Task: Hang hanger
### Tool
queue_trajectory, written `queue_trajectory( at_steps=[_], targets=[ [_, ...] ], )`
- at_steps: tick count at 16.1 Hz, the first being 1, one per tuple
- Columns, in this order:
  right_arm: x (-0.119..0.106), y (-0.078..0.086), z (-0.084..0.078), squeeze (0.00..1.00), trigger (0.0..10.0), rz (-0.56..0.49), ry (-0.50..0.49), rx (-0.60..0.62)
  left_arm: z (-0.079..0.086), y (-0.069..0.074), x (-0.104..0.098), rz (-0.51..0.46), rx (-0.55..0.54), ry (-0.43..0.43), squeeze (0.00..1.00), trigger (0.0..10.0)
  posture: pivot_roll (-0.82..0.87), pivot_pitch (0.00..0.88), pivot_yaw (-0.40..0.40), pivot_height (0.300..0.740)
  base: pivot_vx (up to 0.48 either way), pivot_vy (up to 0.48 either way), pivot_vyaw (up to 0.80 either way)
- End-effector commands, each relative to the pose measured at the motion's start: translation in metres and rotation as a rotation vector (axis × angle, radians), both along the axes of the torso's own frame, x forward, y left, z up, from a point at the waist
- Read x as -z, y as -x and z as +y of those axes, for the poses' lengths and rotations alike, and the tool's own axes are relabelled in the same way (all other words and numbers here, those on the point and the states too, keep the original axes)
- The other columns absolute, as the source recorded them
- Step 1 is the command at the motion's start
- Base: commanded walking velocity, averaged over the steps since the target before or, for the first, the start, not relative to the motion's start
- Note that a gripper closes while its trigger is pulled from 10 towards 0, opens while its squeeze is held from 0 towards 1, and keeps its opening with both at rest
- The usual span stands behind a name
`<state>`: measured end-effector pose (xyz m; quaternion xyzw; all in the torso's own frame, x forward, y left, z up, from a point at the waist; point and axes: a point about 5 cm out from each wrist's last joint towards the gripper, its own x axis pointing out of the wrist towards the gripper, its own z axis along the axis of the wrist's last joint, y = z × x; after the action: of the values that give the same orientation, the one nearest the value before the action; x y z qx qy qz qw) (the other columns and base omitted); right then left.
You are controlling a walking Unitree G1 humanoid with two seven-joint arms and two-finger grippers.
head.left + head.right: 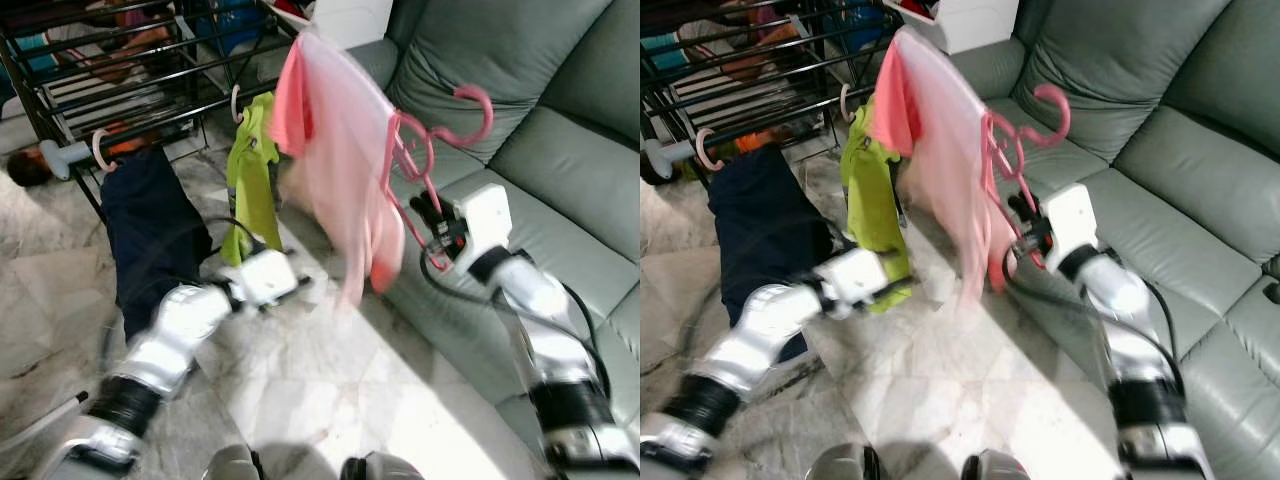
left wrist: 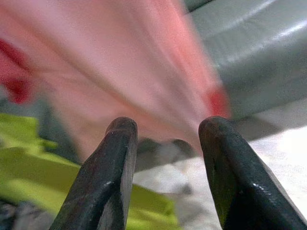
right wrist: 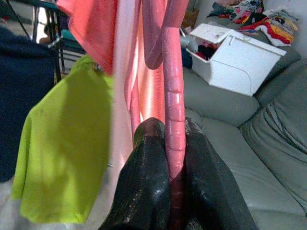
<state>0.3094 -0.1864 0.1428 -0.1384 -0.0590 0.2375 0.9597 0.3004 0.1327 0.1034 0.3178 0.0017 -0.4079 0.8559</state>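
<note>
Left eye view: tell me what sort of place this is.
Probably a home living room used for drying laundry: a grey-green leather sofa, a black metal drying rack with a lime-green shirt hanging on it, and a pale marble floor.

Left of the sofa (image 1: pixel 520 130) stands the drying rack (image 1: pixel 120 70), two garments (image 1: pixel 150 230) hanging from it. A storage box (image 3: pixel 235 60) sits behind the sofa's arm, seemingly holding clothes.
</note>
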Motion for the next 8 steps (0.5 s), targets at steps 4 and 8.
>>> queue_trajectory(
  at_steps=[4, 8],
  targets=[
    [0.013, 0.03, -0.013, 0.0, 10.0, 0.062, 0.137, -0.189, 0.021, 0.008, -0.022, -0.127, 0.012, 0.025, 1.0, 10.0, -0.06, 0.034, -0.025, 0.74, 0.0, 0.0, 0.0],
    [0.033, 0.043, -0.028, 0.0, 10.0, 0.184, 0.223, -0.254, 0.038, 0.014, -0.015, -0.203, 0.014, -0.064, 1.0, 10.0, -0.06, 0.03, -0.026, 0.74, 0.0, 0.0, 0.0]
  ],
)
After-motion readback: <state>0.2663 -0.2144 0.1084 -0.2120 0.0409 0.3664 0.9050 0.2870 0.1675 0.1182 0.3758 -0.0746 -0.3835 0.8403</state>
